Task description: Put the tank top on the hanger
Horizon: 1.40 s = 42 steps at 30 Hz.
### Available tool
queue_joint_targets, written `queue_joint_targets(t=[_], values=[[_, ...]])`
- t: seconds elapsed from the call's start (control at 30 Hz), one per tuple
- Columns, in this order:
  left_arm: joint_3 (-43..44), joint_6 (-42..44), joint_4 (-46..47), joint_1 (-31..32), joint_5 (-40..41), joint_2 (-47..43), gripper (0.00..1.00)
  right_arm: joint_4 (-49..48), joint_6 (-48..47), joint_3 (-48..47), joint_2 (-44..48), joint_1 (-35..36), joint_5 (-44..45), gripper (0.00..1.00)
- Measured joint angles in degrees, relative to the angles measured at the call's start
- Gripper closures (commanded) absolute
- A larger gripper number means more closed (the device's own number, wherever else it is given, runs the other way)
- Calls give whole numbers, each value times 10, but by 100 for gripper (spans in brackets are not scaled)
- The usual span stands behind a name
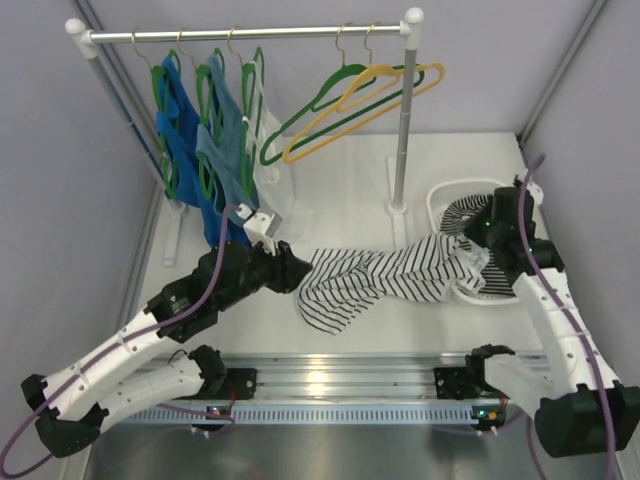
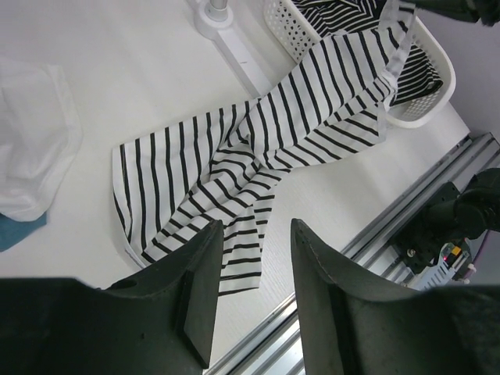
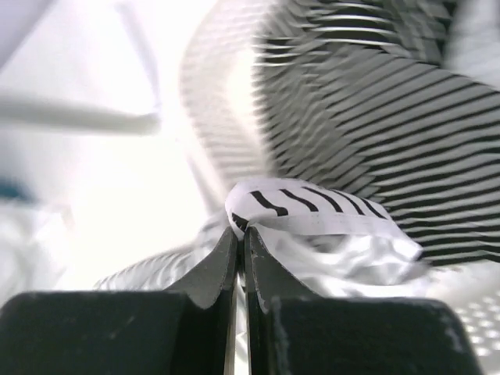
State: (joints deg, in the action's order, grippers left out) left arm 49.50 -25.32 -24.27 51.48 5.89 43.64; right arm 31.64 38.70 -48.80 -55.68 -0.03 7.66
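Now my right gripper (image 3: 241, 234) is pinching one end of the tank top (image 1: 385, 272) by the basket (image 1: 434, 205). It lies long across the table (image 1: 340, 190), and my left gripper (image 2: 256, 228) (jaws spread) hangs over its other end.

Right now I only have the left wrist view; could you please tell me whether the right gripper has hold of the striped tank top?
Observer: Yes; the right wrist view shows the right gripper shut on a fold of the tank top.
Operator: Thank you. Where is the green hanger?
Observer: The top view shows the green hanger hanging empty on the rail, just left of the yellow hanger.
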Motion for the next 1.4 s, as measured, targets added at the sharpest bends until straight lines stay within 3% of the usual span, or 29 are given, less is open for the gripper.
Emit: queue_joint_targets(t=[0.3, 0.53, 0.7, 0.8, 0.9, 0.93, 1.07, 1.23, 1.4], values=[[0, 0, -16, 0, 38, 0, 49, 22, 19, -159, -37, 374, 97, 100], [0, -23, -45, -5, 83, 5, 45, 2, 35, -199, -159, 582, 137, 100], [-12, -43, -45, -32, 80, 1, 45, -48, 55, -142, -188, 642, 130, 100], [-44, -52, -33, -70, 44, 0, 45, -78, 77, -80, -188, 661, 120, 93], [-88, -59, -8, -114, -33, 8, 47, -86, 98, -37, -195, 683, 109, 72], [-97, -59, -1, -122, -60, 17, 47, -87, 103, -28, -195, 688, 104, 60], [-117, -60, 46, -129, -162, 65, 47, -87, 120, -14, -191, 701, 100, 43], [-126, -47, 90, -129, -254, 110, 48, -56, 167, 13, -123, 715, 132, 50], [-126, -27, 102, -129, -284, 155, 48, 12, 256, 69, -8, 715, 187, 55]])
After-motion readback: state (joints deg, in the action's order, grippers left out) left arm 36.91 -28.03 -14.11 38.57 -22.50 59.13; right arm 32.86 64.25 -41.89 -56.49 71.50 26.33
